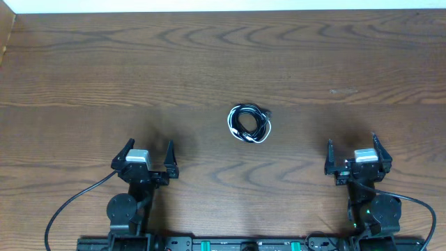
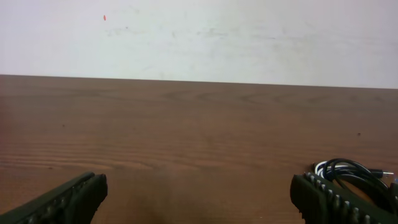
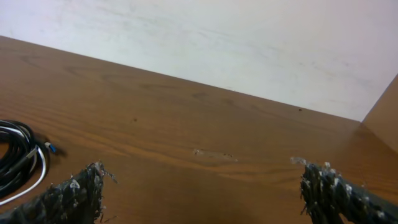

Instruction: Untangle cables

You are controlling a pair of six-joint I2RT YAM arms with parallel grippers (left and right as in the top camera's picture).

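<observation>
**Gaping Wide, Touching Nothing**

Holding the left gripper [image 1: 149,143] and right gripper [image 1: 352,139] wide open, gripping nothing. Facing a white wall [image 2: 199,37] across a brown wooden table [image 1: 83,70]. Showing the cables [image 1: 249,124] bundled mid-table, at 3 o'clock from the left, 9 o'clock from the right, touching neither.

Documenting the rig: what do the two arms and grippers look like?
Both arms are black, with a silver-grey block behind the left gripper and right gripper. Black ribbed fingers, the right's frayed and white-flecked. Thick black wires trail behind.
</observation>
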